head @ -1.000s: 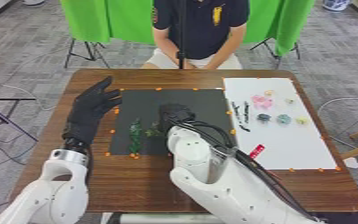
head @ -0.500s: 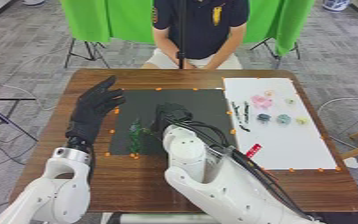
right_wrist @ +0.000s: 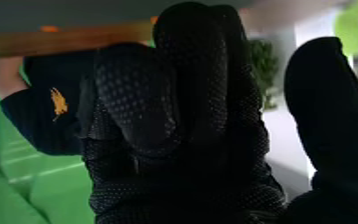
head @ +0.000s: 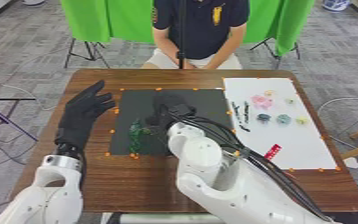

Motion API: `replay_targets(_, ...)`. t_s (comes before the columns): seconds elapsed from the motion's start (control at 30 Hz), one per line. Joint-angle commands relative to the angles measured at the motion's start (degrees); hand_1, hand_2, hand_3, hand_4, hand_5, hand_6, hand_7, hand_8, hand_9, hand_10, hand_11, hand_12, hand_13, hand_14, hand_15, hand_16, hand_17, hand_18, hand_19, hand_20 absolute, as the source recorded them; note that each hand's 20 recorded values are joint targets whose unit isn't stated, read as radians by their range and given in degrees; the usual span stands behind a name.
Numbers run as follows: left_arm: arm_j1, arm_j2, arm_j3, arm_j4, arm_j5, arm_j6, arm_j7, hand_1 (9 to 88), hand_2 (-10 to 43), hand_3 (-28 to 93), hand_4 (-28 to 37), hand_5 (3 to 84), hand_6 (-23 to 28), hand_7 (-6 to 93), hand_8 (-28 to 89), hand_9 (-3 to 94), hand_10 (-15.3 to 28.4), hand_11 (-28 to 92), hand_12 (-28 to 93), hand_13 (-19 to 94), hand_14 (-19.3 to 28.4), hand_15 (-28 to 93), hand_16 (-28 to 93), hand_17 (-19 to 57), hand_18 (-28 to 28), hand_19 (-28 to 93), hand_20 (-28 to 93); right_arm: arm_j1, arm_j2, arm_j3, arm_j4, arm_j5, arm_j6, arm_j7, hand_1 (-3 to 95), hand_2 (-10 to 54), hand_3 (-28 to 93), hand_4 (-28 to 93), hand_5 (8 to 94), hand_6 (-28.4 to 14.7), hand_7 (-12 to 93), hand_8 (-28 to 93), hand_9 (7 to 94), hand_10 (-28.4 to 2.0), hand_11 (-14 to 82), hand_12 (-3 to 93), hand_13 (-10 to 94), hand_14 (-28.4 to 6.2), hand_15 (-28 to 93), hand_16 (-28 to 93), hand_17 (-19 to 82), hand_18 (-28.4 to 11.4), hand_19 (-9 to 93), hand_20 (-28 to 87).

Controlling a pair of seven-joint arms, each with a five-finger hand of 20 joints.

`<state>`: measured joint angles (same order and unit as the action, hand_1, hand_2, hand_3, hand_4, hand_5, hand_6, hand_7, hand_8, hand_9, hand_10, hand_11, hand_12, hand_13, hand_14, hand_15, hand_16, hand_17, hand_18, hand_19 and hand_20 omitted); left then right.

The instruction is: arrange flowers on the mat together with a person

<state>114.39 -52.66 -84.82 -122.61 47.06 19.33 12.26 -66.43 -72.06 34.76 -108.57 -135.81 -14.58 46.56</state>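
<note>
Pink flower, dark blue flower, pale blue flower and yellow flower are laid on the white sheet, right of the black mat; green foliage is set on the mat's left part. The right hand is held over the middle of the mat, released, with its thumb well apart from its fingers; nothing is seen gripped in it. The left hand is poised beside the mat, likewise released.

The step in hand is judged to be the placing or adjusting of greenery; it is best done with the right hand kept high enough that the leaves are not brushed or dragged. If a bloom is to be fetched next, the hand should be lifted clear before it is swung over the sheet; each bloom should be pinched lightly at its edge, since soft petals may be crushed; it should be lowered close to the mat before release, so that it is not tipped or rolled.
</note>
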Motion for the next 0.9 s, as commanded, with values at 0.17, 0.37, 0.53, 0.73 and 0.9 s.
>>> replay_targets(0.17,3.5,1.08,0.23,0.17,-2.55,2.72,3.99,19.8,8.0,77,-28.1,39.0,7.1,10.9,-9,38.8,19.5,27,8,27,27.3,52,-10,-8.5,23.7,49,12,-12.9,9.8,16.0,-12.0,12.1,14.1,-5.3,31.3,0.4,64,-17,81.5,-3.3,11,-10,89.1,-15.2,29.5,20.1,81,-12.9,59,18,34,-26.2,92,7)
replay_targets(0.37,3.9,0.73,0.27,0.12,-2.18,2.44,3.52,18.9,8.1,77,-28.2,39.1,7.1,10.7,-9,38.8,19.5,27,8,27,27.2,52,-11,-8.5,23.6,49,12,-25.7,15.7,30.4,-15.6,30.5,23.8,-15.4,25.3,7.2,67,-19,75.8,-3.8,13,-10,82.1,-16.8,25.9,17.9,73,-15.0,54,15,28,-23.2,84,3)
replay_targets(0.53,3.6,0.24,0.35,0.25,-1.54,1.68,3.06,18.6,8.2,77,-28.3,38.7,6.7,10.2,-9,38.6,19.3,26,8,27,27.0,51,-11,-8.8,23.2,47,11,-36.7,16.3,45.0,-16.3,54.7,24.3,-26.2,21.4,7.7,73,-22,65.5,-4.0,14,-12,69.5,-17.8,22.3,15.2,59,-18.4,51,10,18,-21.3,69,8)
replay_targets(0.73,3.1,0.46,1.3,0.79,-0.83,2.31,3.59,18.4,8.2,77,-28.3,37.0,5.2,9.9,-9,36.8,18.3,23,8,26,26.5,49,-11,-9.0,22.9,46,11,-44.7,14.0,56.0,-12.8,78.6,20.4,-38.8,18.2,6.7,77,-25,54.2,-2.1,15,-12,55.0,-16.6,16.7,13.7,44,-19.3,42,9,9,-20.2,54,14)
replay_targets(0.9,2.2,-0.44,2.26,1.84,-1.26,2.37,3.82,18.4,8.1,77,-28.3,32.4,2.8,10.1,-10,34.2,17.4,21,8,25,25.5,47,-10,-9.1,22.8,44,11,-48.0,13.8,59.2,-9.6,90.2,17.1,-44.8,15.8,6.9,79,-28,45.2,0.9,13,-12,45.9,-15.1,9.9,13.0,35,-18.6,27,12,5,-19.6,44,16)
